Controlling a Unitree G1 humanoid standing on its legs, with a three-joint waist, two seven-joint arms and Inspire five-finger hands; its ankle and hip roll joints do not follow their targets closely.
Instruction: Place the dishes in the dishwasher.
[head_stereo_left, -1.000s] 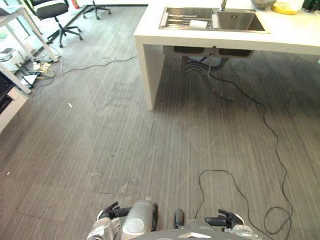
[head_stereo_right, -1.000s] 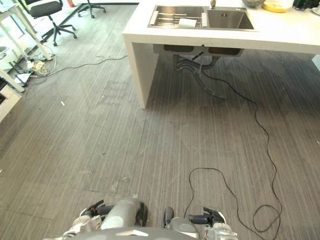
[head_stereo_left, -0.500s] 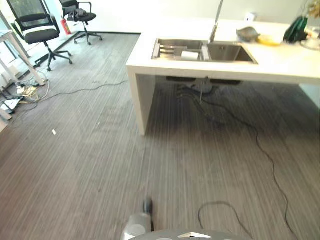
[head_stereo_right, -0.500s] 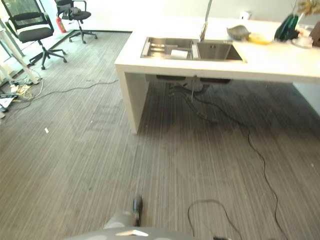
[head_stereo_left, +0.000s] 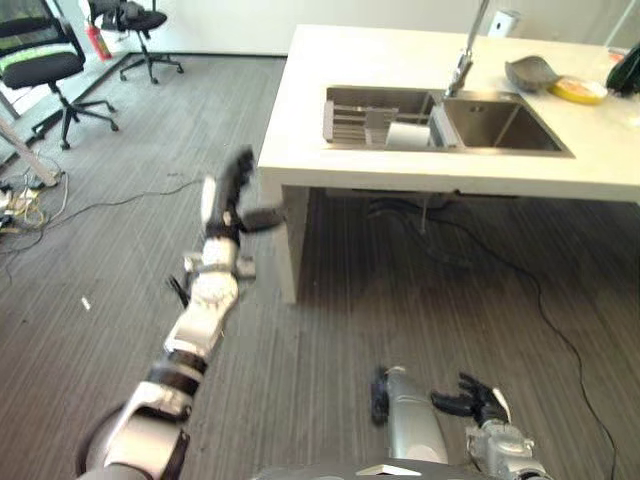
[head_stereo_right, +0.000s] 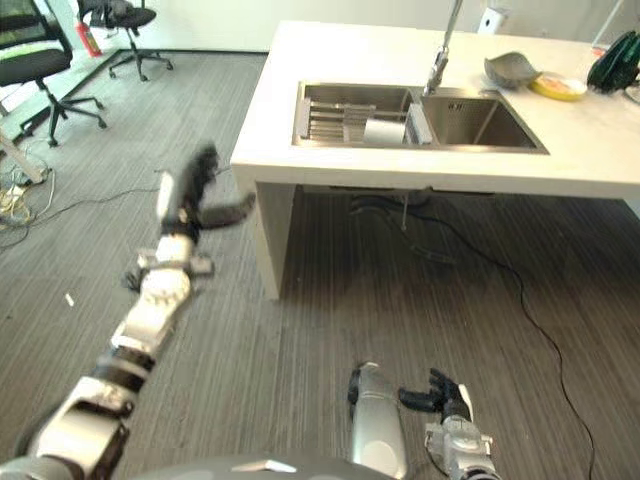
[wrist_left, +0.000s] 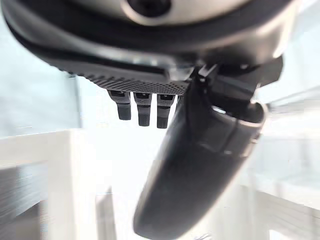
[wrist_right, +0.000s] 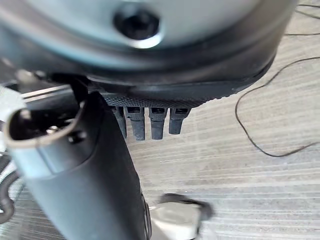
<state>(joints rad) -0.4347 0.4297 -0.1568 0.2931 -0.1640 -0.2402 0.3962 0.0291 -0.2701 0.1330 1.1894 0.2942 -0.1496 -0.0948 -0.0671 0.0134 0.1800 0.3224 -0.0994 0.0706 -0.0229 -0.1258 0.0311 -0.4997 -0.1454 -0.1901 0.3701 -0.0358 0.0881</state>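
Grey striped flooring runs under the whole scene, with 2 office chairs at the far left. Next along, the left hand is raised in front of the robot, fingers straight and thumb spread wide, holding nothing, near the corner of the white counter but not touching it. Set into the counter is a double sink: its left basin holds a dish rack with what looks like a pale cup or roll in it, though it is too small to be sure. Further right on the counter lie a grey bowl and a yellow dish, with a dark green item at the edge. Low at the right, the right hand hangs well above the floor, fingers loosely extended and empty.

No dishwasher can be made out, so the task appears barely begun and the dishes remain on the counter and in the sink, well apart from both hands. Judged from here, the chief risks are the outstretched left arm clipping the counter corner as the robot closes in, and feet snagging the black floor cable trailing from beneath the sink.
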